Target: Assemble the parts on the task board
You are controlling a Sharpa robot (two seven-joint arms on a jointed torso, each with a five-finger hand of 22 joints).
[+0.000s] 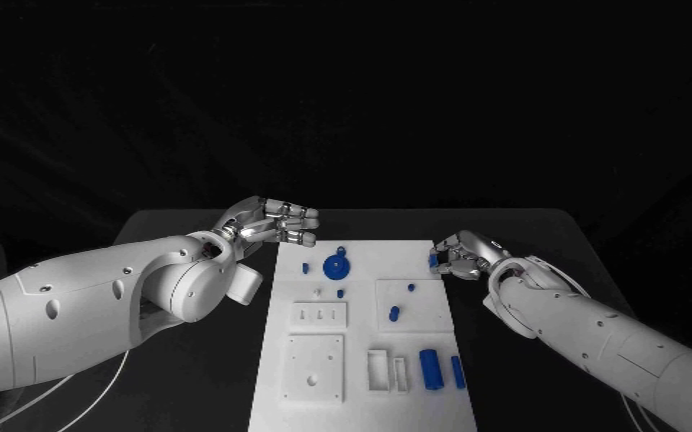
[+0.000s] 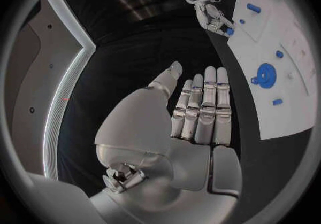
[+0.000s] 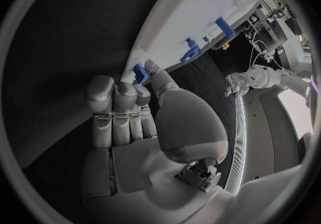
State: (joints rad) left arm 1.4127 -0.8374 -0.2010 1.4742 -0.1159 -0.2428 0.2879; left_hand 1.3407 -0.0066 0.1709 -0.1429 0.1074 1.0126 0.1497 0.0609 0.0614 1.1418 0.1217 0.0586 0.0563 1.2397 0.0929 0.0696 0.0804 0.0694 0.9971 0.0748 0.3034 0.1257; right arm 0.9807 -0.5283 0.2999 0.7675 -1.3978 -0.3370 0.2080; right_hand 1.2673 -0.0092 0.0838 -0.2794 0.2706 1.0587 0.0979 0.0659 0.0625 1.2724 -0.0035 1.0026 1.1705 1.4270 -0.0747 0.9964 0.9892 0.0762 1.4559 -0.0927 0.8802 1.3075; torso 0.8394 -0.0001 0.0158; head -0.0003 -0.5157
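My right hand (image 1: 464,255) sits at the task board's (image 1: 361,392) far right corner, seemingly pinching a small blue part (image 3: 139,72) at the edge; my left hand (image 1: 268,222) hovers off the board's far left, fingers straight, empty.

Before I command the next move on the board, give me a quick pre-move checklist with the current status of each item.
1. Left hand free: ok, fingers straight and close together, holding nothing, above the table beside the task board.
2. Right hand at the board's far right edge, on the small blue part there: ok, its fingertips touch it.
3. Firm grip on that part: cannot tell, the fingers hide most of it.
4. Round blue part undisturbed on the board: ok, apart from both hands.
5. Blue cylinder at the near end of the board, untouched: ok.
6. Path between the hands: ok, they are well apart.
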